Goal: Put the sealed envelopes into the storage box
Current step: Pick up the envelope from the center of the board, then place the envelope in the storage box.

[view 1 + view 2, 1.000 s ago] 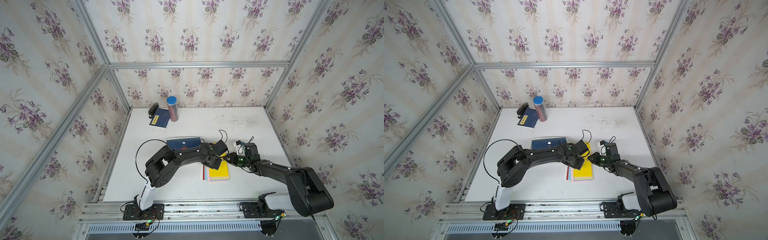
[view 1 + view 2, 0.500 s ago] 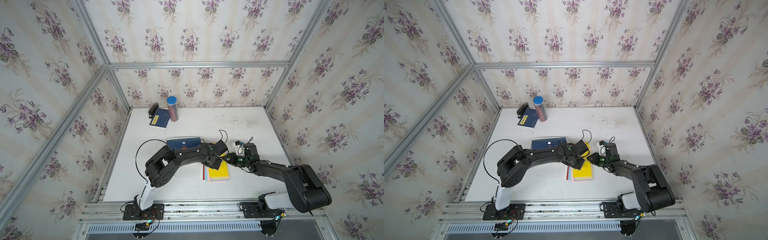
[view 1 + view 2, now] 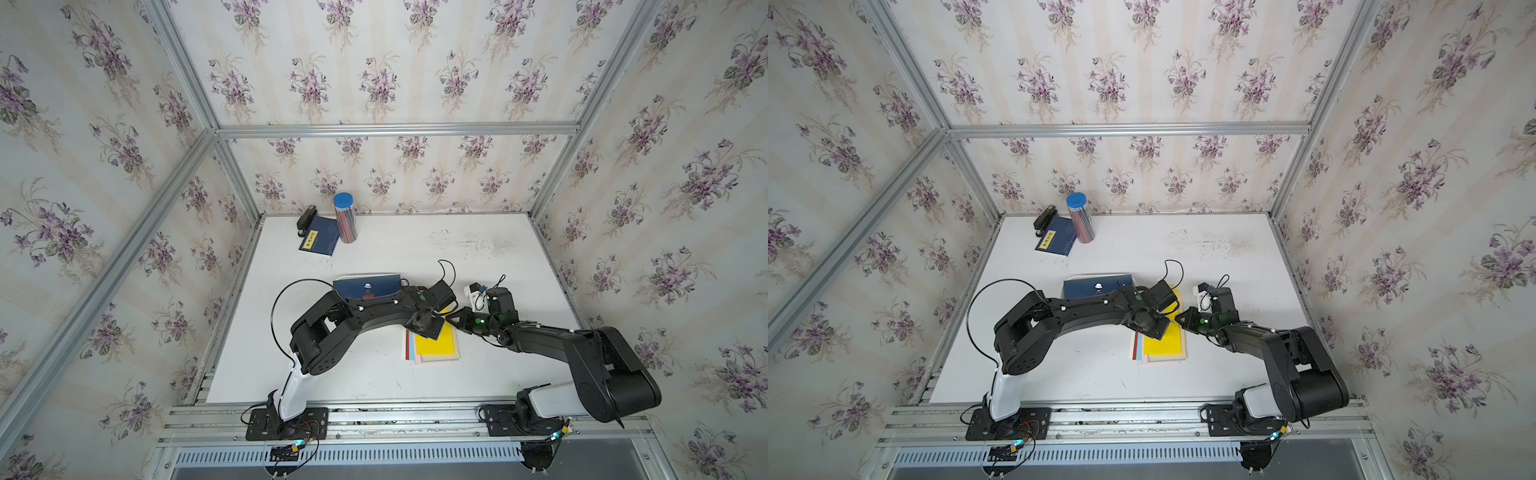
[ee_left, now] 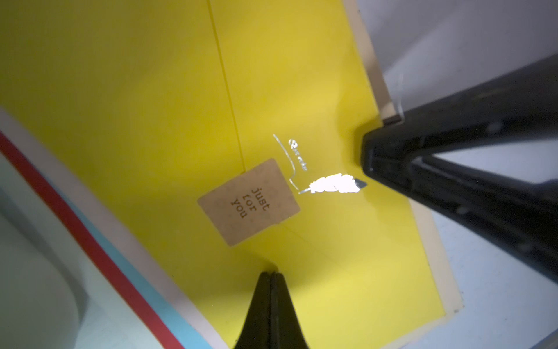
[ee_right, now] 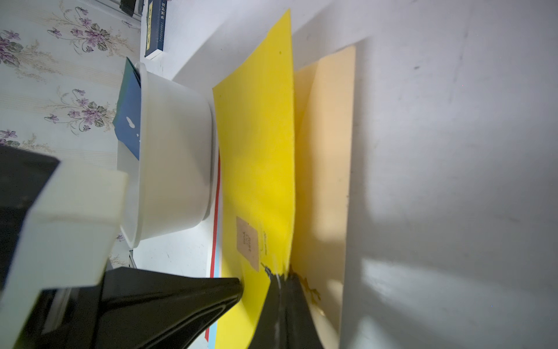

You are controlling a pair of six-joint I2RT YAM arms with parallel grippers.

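Change over the last second. The right pincer (image 3: 452, 319) has advanced slightly across the tabletop (image 3: 374, 257) toward the left pincer (image 4: 271, 276) and now meets the near edge of the yellow envelope (image 3: 436, 345). Its jaws, a little parted one second ago and half a second ago, are now closed on that edge. In the right wrist view the pinched edge stands above the tan envelope (image 5: 326, 151). The right arm (image 3: 540, 336) has drawn slightly inward with the advance, its elbow lying nearer the tabletop's middle than before.
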